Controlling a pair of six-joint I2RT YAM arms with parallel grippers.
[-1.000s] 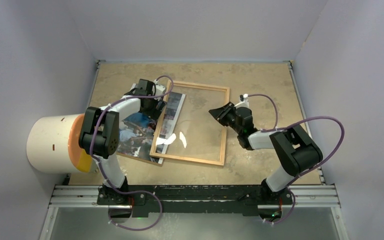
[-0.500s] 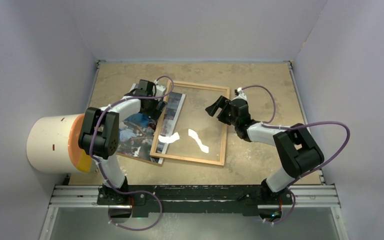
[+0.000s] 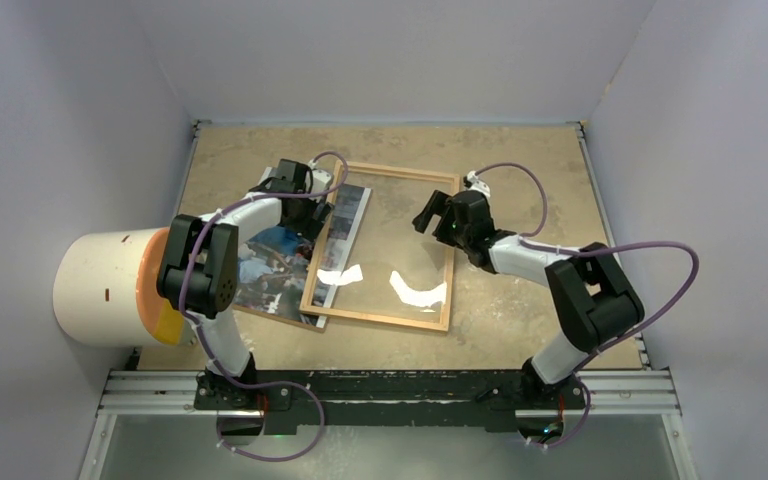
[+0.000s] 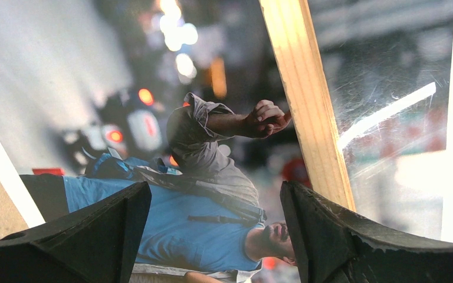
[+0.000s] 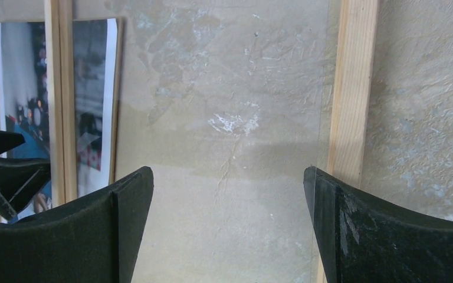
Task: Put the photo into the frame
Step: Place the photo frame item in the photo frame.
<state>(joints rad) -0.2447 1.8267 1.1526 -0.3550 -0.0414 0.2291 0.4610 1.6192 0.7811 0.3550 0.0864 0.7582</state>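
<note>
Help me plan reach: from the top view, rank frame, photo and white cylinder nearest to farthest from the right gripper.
1. frame, beneath the right gripper.
2. photo, left, partly under the frame.
3. white cylinder, far left.

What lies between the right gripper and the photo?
In the top view, only the glass pane of the frame, with table showing through, separates the right gripper from the photo.

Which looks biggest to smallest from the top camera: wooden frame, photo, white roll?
1. wooden frame, clearly largest.
2 or 3. photo and white roll look alike in size; the photo is partly hidden under the frame, so I won't rank them.
</note>
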